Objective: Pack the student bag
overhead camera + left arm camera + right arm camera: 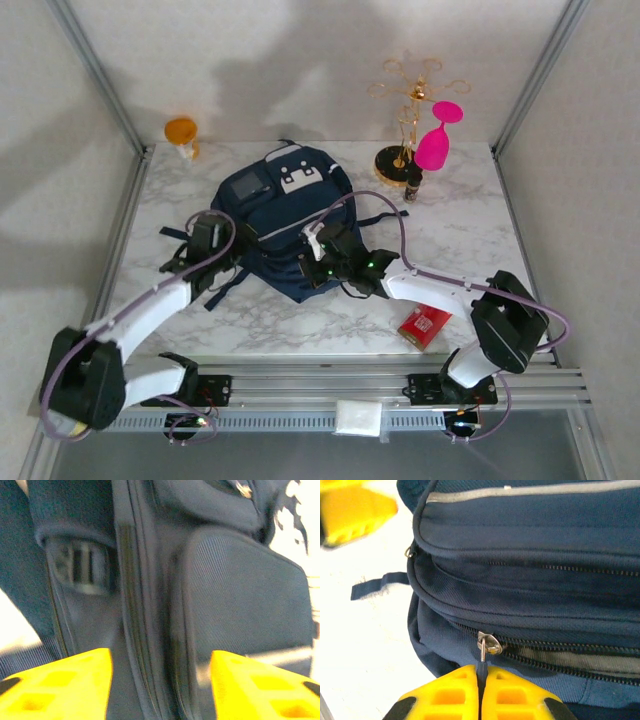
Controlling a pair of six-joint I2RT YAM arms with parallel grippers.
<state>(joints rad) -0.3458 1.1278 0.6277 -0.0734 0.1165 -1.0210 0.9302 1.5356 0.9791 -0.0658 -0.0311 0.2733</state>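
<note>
The student bag (285, 215), navy blue with white trim and a grey patch, lies flat mid-table. My right gripper (318, 262) is at its near edge, shut on the dark tab of a metal zipper pull (482, 652); the yellow fingers (445, 695) press together under the zipper line (560, 662). At the bag's left side my left gripper (212, 240) is open. Its yellow fingers (60, 685) stand wide apart, with the bag's side seam (145, 630) close in front of the gap. A blurred left finger (350, 510) also shows in the right wrist view.
A red box (426, 325) lies near the front edge by the right arm. At the back right stand a gold wire stand (408, 100), a pink wine glass (438, 140) and a small dark bottle (413, 185). An orange cup (181, 132) sits back left.
</note>
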